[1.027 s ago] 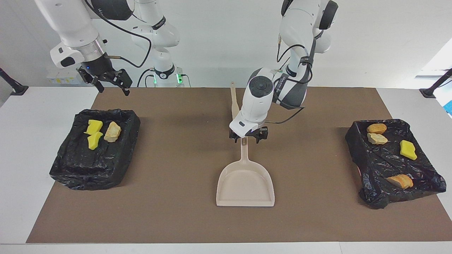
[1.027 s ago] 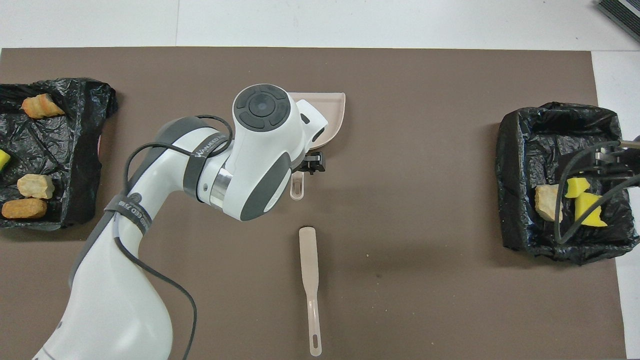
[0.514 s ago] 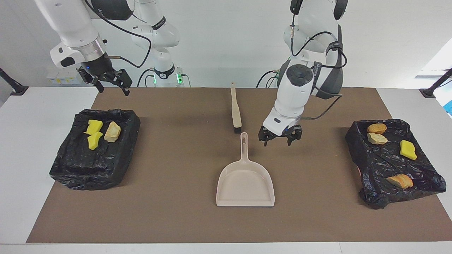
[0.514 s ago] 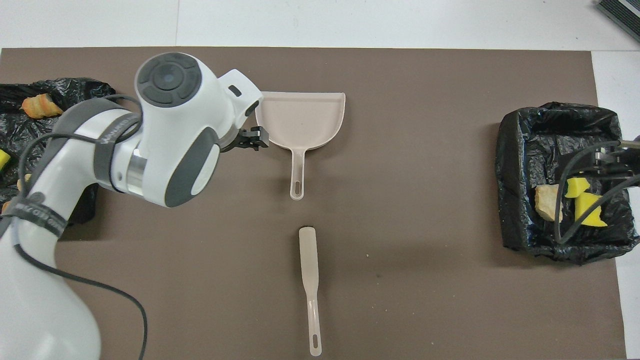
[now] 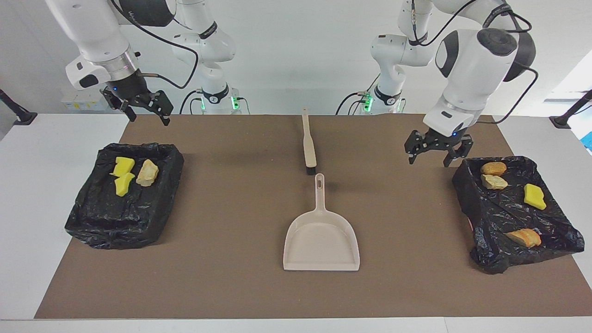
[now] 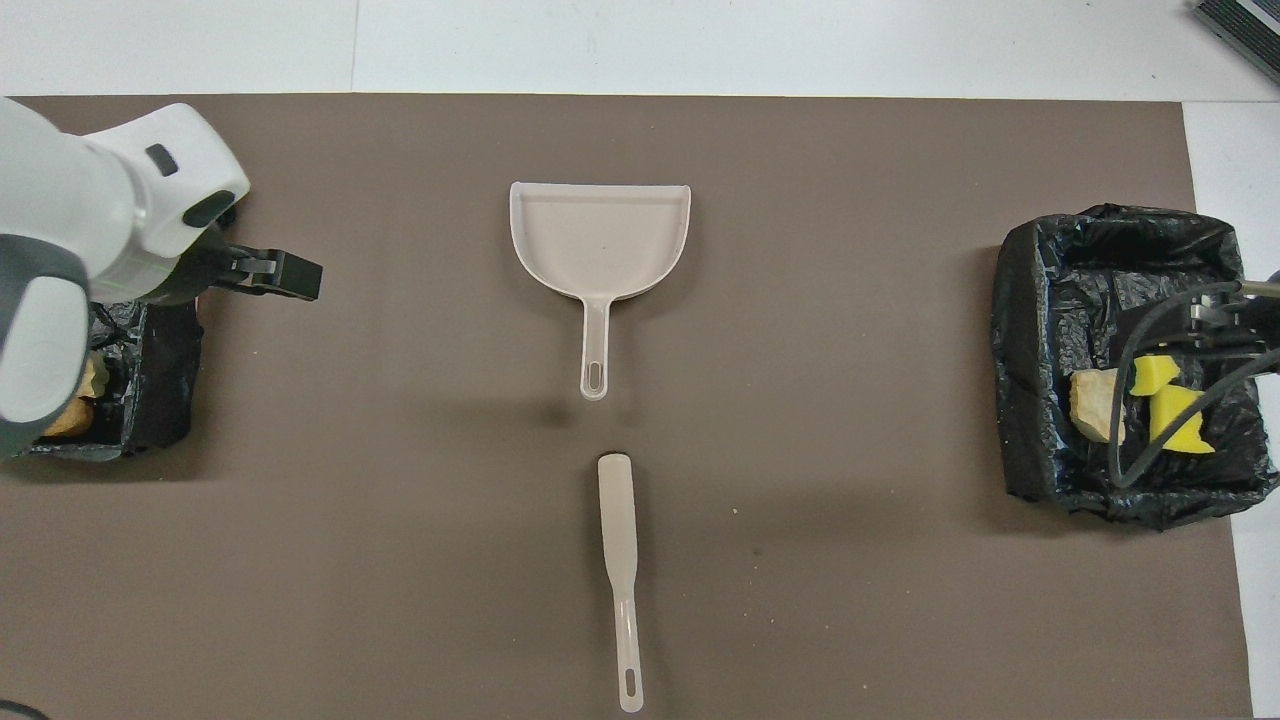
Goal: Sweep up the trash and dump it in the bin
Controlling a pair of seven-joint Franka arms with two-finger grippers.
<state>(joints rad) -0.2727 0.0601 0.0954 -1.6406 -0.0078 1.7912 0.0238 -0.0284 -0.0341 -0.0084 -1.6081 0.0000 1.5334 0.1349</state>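
Both our left end effector [image 5: 438, 151] and right end effector [image 5: 147, 107] hang apart and empty over their bins' [image 5: 476, 194] near rims, since all trash [image 5: 534, 196] apparently lies binned.

Facing camera high, opposite robots; overhead looks steeply down; both share mat [image 5: 231, 194].

Overhead view: left arm [image 6: 60, 270] cut off at 9 o'clock edge, covers most of bin [image 6: 160, 400] beneath; only two scraps [image 6: 80, 400] peek out there. Right gripper [image 6: 1225, 325] mostly out of frame at 3 o'clock edge, cable crosses scraps in other bin [image 6: 1040, 330]. Facing view: both arms' upper links cut at 12 o'clock edge. Brush [image 5: 309, 150] bristles too small to make out.
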